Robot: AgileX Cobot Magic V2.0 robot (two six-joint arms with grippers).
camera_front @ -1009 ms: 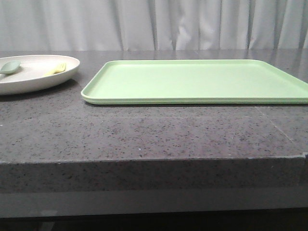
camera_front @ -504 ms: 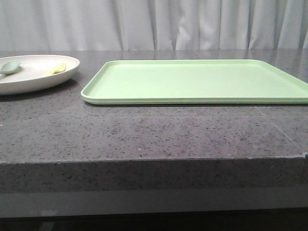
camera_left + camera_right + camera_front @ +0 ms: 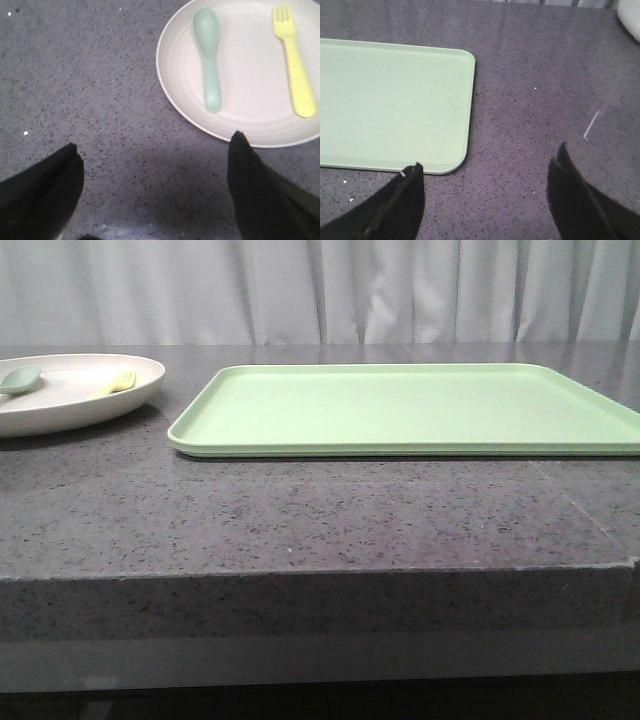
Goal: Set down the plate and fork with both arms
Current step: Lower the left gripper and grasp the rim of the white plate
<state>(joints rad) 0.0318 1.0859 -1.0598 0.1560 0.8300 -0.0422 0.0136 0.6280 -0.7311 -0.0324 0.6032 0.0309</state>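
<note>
The cream plate (image 3: 60, 410) sits at the far left of the grey counter, and it also shows in the left wrist view (image 3: 250, 120). The yellow fork (image 3: 295, 65) lies in it, seen small in the front view (image 3: 117, 383), beside a pale green spoon (image 3: 209, 55). My left gripper (image 3: 156, 150) is open and empty over bare counter just beside the plate's rim. My right gripper (image 3: 487, 157) is open and empty over bare counter beside a corner of the light-green tray (image 3: 385, 105). Neither gripper shows in the front view.
The flat light-green tray (image 3: 410, 408) lies across the middle and right of the counter. The counter's front edge (image 3: 320, 575) runs across the front view. A white curtain hangs behind. A pale object (image 3: 630, 15) shows at one corner of the right wrist view.
</note>
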